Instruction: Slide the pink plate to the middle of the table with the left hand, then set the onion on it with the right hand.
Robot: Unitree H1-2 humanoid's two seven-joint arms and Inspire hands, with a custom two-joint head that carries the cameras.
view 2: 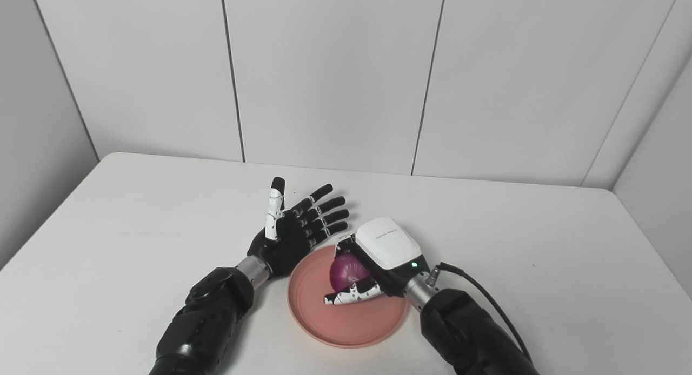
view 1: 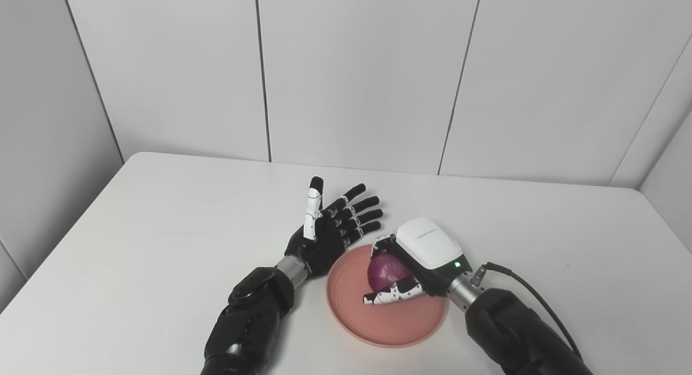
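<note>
The pink plate (view 1: 378, 323) lies on the white table near the front, roughly at mid-width. Over its far half, my right hand (view 1: 416, 261) is shut on the purple onion (view 1: 385, 271), fingers curled round its far side and thumb along its near side; whether the onion touches the plate I cannot tell. My left hand (view 1: 330, 229) is open just left of the plate's far-left rim, palm turned up and fingers spread, holding nothing. The same scene appears in the right eye view, with the onion (view 2: 346, 272) over the plate (view 2: 340, 323).
The white table (view 1: 162, 234) runs back to a panelled grey wall. A black cable (view 1: 532, 294) trails from my right wrist. No other objects are on the table.
</note>
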